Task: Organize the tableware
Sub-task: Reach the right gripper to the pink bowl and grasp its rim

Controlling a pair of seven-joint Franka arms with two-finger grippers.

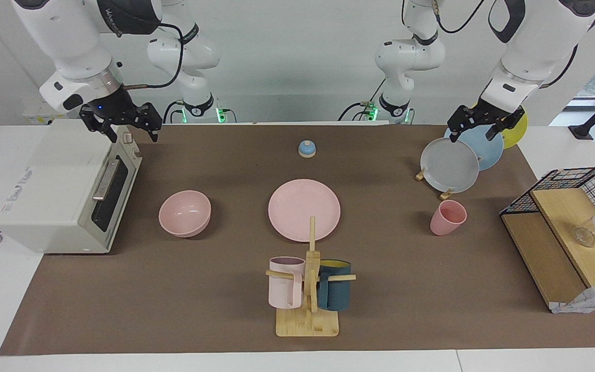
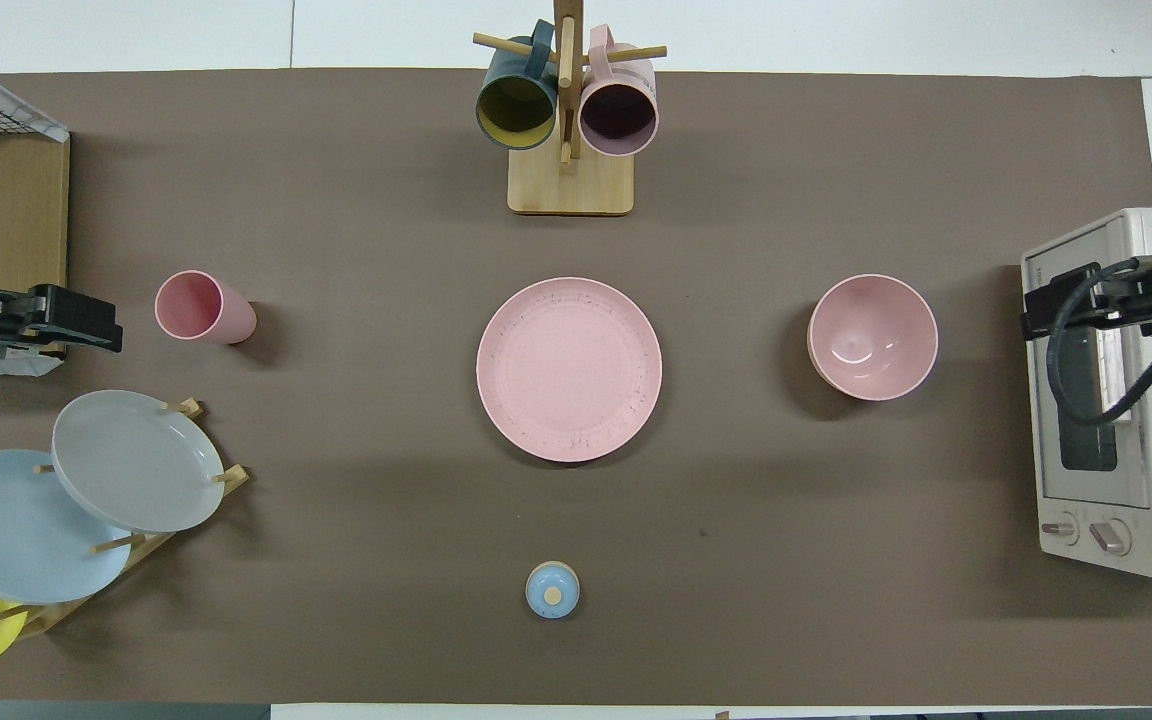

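The pink plate (image 1: 304, 209) (image 2: 569, 368) lies flat in the middle of the brown mat. Beside it, toward the right arm's end, sits the deep pink bowl (image 1: 185, 213) (image 2: 872, 337). The small pink cup (image 1: 448, 217) (image 2: 204, 308) stands mouth up toward the left arm's end. My right gripper (image 1: 132, 135) hangs open over the toaster oven's top edge, holding nothing. My left gripper (image 1: 475, 133) hangs open beside the plate rack, also holding nothing. Both are well apart from the pink pieces.
A white toaster oven (image 1: 65, 191) stands at the right arm's end. A wooden mug tree (image 1: 308, 310) with a pale pink and a teal mug stands farther from the robots than the plate. A rack (image 1: 450, 165) holds grey, blue and yellow plates. A blue bell (image 1: 307, 149) and a wire shelf (image 1: 566, 227) are also here.
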